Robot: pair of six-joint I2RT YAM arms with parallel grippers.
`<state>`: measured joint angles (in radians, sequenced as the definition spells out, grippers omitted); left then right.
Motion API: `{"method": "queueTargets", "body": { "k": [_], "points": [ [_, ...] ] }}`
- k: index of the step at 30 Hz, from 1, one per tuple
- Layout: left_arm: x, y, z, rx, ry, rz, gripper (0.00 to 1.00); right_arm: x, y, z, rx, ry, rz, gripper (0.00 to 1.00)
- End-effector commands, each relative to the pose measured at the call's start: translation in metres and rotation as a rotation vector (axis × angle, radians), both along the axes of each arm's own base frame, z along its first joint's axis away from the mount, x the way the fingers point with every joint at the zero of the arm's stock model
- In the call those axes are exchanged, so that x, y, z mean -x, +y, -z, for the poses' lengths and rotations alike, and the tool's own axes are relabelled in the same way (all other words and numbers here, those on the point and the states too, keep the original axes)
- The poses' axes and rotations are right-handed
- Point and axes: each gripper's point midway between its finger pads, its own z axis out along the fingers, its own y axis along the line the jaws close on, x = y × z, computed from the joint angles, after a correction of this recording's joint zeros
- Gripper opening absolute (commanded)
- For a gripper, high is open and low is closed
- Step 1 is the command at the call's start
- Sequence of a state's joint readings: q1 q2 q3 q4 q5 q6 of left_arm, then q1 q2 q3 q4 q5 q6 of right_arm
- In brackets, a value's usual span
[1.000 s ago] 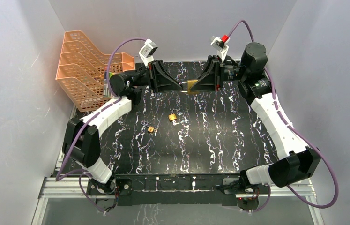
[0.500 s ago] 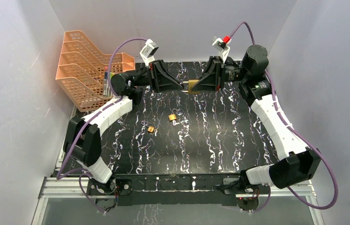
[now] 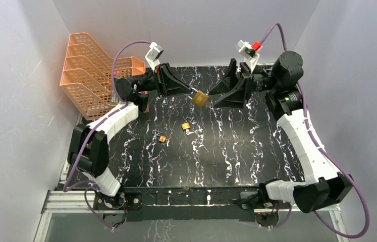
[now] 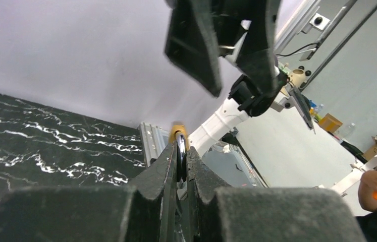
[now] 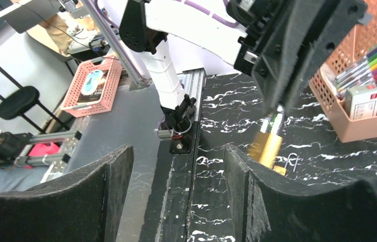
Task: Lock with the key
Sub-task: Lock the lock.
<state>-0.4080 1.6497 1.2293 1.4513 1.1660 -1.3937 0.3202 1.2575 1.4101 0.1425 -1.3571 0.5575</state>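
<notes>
A brass padlock (image 3: 200,99) hangs tilted above the back of the black marbled table (image 3: 226,156). My left gripper (image 3: 192,93) is shut on its steel shackle (image 4: 180,154), and the brass body (image 4: 178,132) shows just past the fingertips. The right wrist view shows the same padlock (image 5: 267,146) dangling under the left fingers. My right gripper (image 3: 215,99) stands open a short way to the padlock's right and touches nothing. Nothing lies between its fingers (image 5: 178,151). I cannot make out the key in any view.
Two small brass padlocks (image 3: 186,126) (image 3: 162,139) lie on the table nearer the middle. An orange tiered basket (image 3: 93,75) holding pens stands at the back left. Grey walls close in the back and both sides.
My right gripper has opened, let go of the padlock and drawn back to the right. The padlock now hangs tilted from the left gripper alone, slightly lower.
</notes>
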Motion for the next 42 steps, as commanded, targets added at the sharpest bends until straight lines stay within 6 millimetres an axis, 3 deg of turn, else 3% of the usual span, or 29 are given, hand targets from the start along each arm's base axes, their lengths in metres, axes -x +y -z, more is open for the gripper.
{"method": "queueTargets", "body": {
  "k": [1,9,14,27,42],
  "points": [
    [0.006,0.013,-0.018,0.090,-0.148,-0.045,0.00,0.018,-0.009,-0.025,-0.035,-0.139,0.007,0.75],
    [0.004,0.018,-0.022,0.100,-0.155,-0.071,0.00,-0.017,-0.006,-0.005,-0.001,-0.041,0.228,0.75],
    [0.001,0.019,-0.026,0.111,-0.162,-0.095,0.00,-0.035,-0.008,0.016,0.019,0.015,0.352,0.66],
    [-0.009,0.018,-0.028,0.128,-0.151,-0.145,0.00,-0.040,-0.010,0.034,0.059,0.041,0.392,0.53],
    [-0.009,0.019,-0.031,0.135,-0.146,-0.151,0.00,-0.039,-0.001,0.054,0.085,0.089,0.337,0.49]
  ]
}}
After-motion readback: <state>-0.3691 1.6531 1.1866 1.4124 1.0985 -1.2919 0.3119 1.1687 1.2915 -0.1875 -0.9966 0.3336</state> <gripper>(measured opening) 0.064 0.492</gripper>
